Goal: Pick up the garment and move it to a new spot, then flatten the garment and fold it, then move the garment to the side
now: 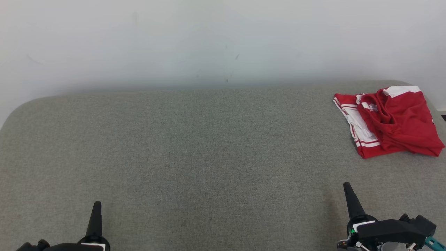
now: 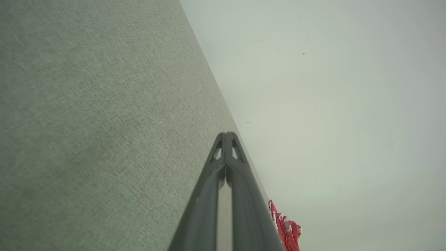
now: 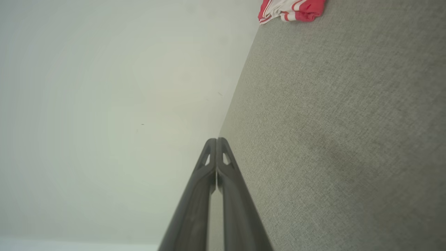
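The red-and-white garment point(image 1: 393, 122) lies loosely folded at two o'clock on the grey bench point(image 1: 209, 157); left gripper point(image 1: 96, 205) at seven, right gripper point(image 1: 347, 186) at five, both jaws pressed together, empty.

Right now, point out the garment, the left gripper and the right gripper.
garment point(image 1: 400, 122), head view, on its red middle folds.
left gripper point(image 1: 97, 206), head view, at the closed fingertips.
right gripper point(image 1: 348, 188), head view, at the closed fingertips.

The red-and-white folded fabric garment point(image 1: 390, 120) lies on the grey fabric-covered desk point(image 1: 209, 157) at two o'clock, the left claw point(image 1: 97, 203) at seven, the right claw point(image 1: 346, 184) at five, both well apart from it.
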Controlling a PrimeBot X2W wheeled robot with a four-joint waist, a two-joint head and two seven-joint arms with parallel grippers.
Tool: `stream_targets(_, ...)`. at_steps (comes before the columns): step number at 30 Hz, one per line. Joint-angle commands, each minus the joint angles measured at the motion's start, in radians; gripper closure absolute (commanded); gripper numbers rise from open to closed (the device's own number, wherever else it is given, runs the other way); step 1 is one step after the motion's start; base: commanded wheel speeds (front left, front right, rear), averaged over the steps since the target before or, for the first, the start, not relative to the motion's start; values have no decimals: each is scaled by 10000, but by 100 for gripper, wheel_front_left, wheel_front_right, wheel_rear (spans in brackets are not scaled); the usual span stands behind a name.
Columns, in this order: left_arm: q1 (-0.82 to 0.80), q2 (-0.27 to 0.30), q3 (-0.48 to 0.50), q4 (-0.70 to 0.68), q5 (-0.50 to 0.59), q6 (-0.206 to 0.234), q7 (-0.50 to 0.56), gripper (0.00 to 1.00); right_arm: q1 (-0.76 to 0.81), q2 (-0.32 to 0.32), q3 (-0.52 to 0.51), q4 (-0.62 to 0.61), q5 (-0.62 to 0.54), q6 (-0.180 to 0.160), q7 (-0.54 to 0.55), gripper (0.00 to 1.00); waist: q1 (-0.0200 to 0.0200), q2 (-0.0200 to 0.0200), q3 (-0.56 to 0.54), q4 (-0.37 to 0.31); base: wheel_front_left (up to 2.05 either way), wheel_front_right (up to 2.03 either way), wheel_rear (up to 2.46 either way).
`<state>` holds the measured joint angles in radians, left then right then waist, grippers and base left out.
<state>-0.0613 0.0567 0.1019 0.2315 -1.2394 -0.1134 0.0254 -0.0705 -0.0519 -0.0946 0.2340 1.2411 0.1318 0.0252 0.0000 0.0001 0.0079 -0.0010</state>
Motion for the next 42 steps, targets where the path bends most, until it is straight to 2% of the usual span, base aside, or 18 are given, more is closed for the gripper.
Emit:
stream_targets(1, -165, 6, 42, -36, -292, -24, 50, 100, -159, 19, -34, -39, 254, -13, 59, 100, 0, -1, -2, 0, 0, 0, 0)
stream_targets(42, -511, -71, 138, 145, -3623, -211, 893, 100, -404, 30, -197, 107, 3597, -20, 886, 100, 0, -1, -45, 10, 0, 0, 0)
